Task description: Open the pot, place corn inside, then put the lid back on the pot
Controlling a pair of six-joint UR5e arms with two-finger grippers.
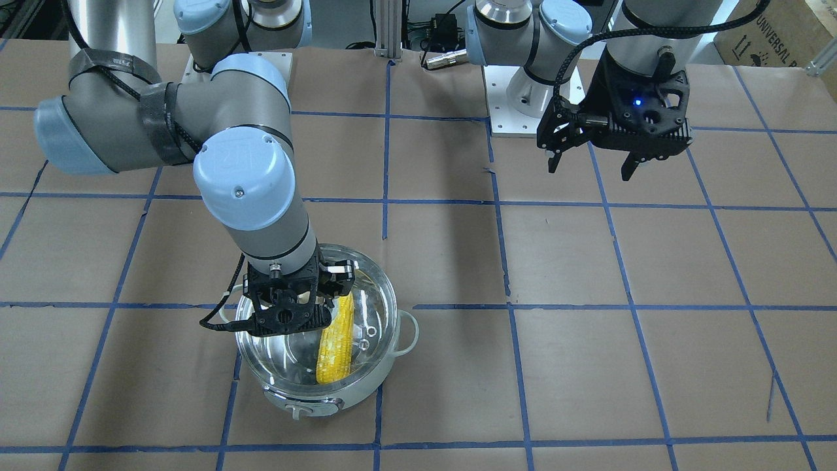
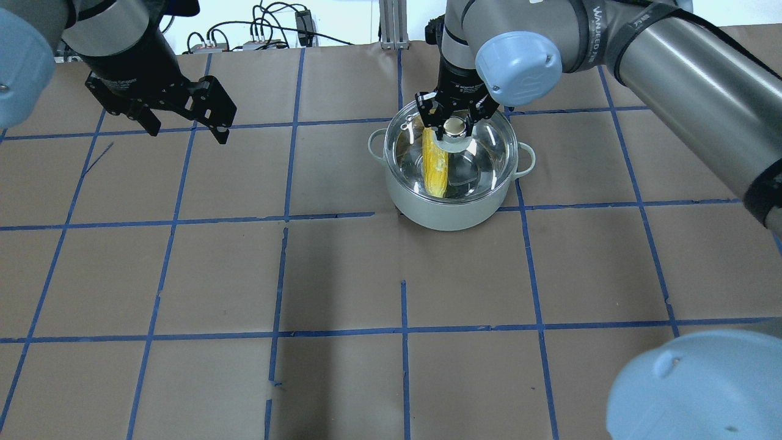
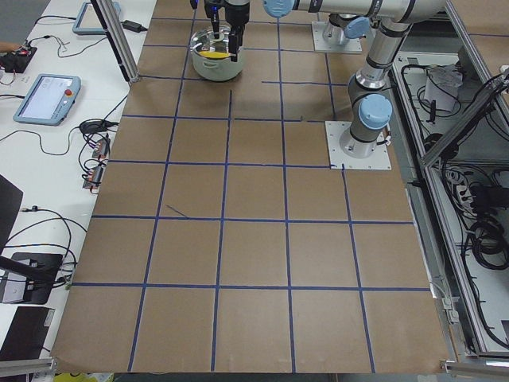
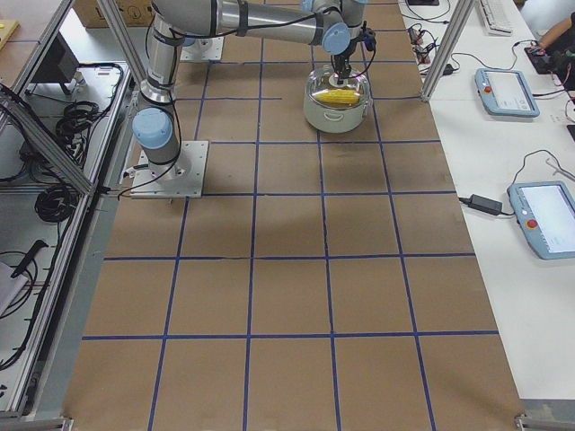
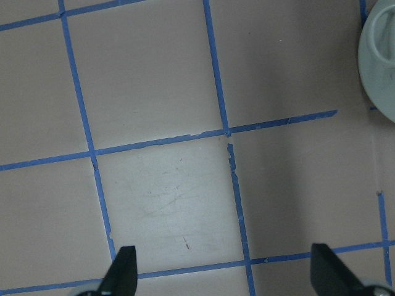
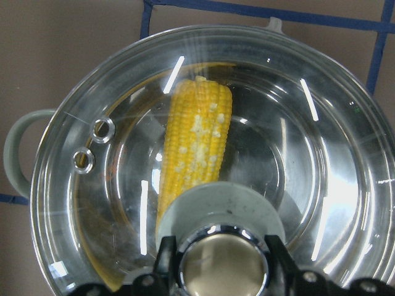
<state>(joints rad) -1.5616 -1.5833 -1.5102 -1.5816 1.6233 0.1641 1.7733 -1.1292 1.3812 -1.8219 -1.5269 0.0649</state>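
The pale mint-white pot (image 2: pixel 452 214) stands on the paper-covered table, on my right side. The yellow corn (image 2: pixel 435 162) lies inside it, seen through the glass, also in the right wrist view (image 6: pixel 194 142). The clear glass lid (image 2: pixel 489 153) sits on the pot's rim. My right gripper (image 2: pixel 453 125) is straight above the lid, its fingers closed against both sides of the metallic knob (image 6: pixel 223 265). My left gripper (image 2: pixel 186 131) is open and empty, raised over bare table far from the pot; its fingertips (image 5: pixel 123 271) show in the left wrist view.
Blue tape lines divide the brown paper table (image 2: pixel 342 275) into squares. The pot's edge (image 5: pixel 379 61) shows at the right of the left wrist view. Arm base plates (image 1: pixel 536 98) sit at the robot's side of the table.
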